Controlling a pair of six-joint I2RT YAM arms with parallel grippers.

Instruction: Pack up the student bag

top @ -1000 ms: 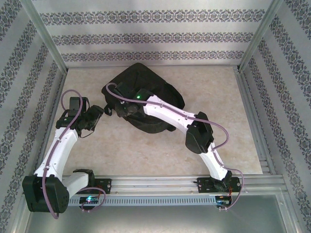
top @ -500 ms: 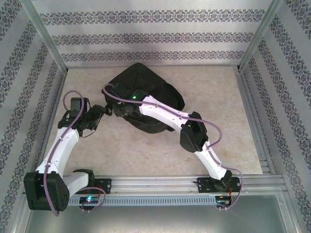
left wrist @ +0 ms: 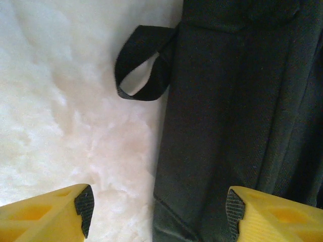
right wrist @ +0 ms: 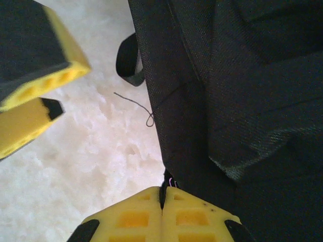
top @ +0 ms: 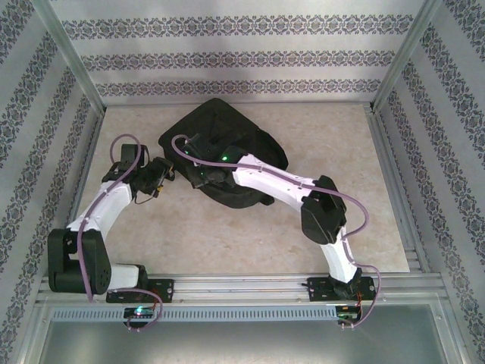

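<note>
**A:** What had changed in that last second?

**B:** Mostly the left arm. Its elbow had folded back towards its base, and the left end effector had swung in towards the student bag. A second earlier it had hung a little apart from the bag. Now its fingers stood spread wide, one over the bare worktop and one over the black fabric, with the bag's near edge between them.

**A:** And the bag itself?

**B:** It lay slumped at the far middle of the worktop and had not visibly shifted. A strap loop stuck out from its side, just beyond the left fingers.

**A:** The other arm?

**B:** The right end effector was pressed together right at the bag's edge, touching the fabric. I could not tell whether anything thin was caught between the fingers. A loose thread trailed onto the worktop nearby.

**A:** So what did that mean for packing?

**B:** I judged it an early step. Both arms had gathered on the same side of the bag, probably to get it open. Nothing had been packed as far as I could see.
</note>
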